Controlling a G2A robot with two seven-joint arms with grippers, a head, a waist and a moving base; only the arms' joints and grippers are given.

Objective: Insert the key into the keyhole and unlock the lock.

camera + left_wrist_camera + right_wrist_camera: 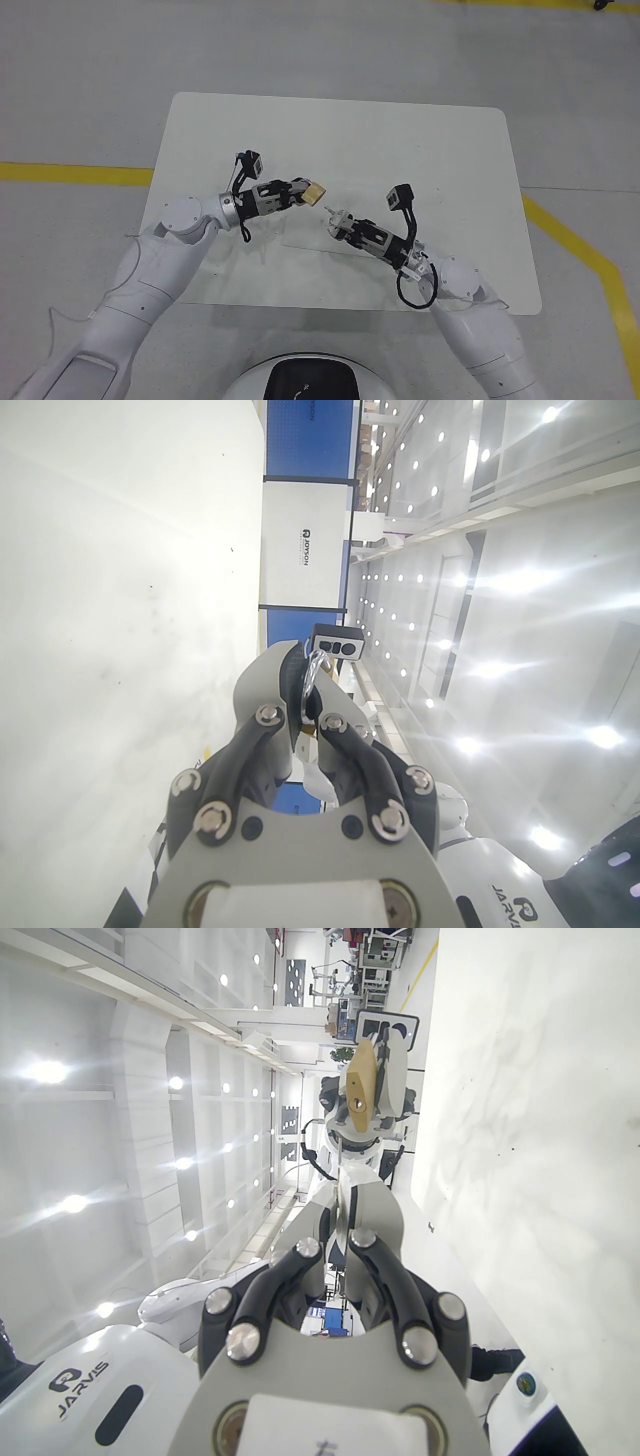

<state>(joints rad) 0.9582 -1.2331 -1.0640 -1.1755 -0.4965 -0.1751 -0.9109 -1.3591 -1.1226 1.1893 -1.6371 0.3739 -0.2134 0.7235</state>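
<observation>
Above the middle of the table (440, 140), both arms hold their parts in the air, facing each other.

Left gripper (298, 192): closed on the lock (360, 1088). In the left wrist view its fingers pinch the steel shackle (314, 670). The brass body sticks out past the fingertips toward the other arm.

Right gripper (343, 224): closed on the key (340, 1168), which we see edge-on in the right wrist view as a thin blade running forward from between the pads.

Relation that matters: the keyhole (357, 1104) sits in the end face of the lock body, and that face is turned toward the right gripper. From the key tip, the lock lies ahead and toward the robot's left, a little farther from the body. Key tip and lock are near but apart, and we see a clear gap in the top view.

Key long axis: roughly along the line to the lock. In the right wrist view the blade's line appears to run slightly to one side of the keyhole, so we judge alignment close but not exact.

Judgement: insertion not yet begun. The next move needs a small sideways correction, then a straight push along the blade axis. The right arm carries the moving part.

Risk: the tip may land on brass beside the slot.
</observation>
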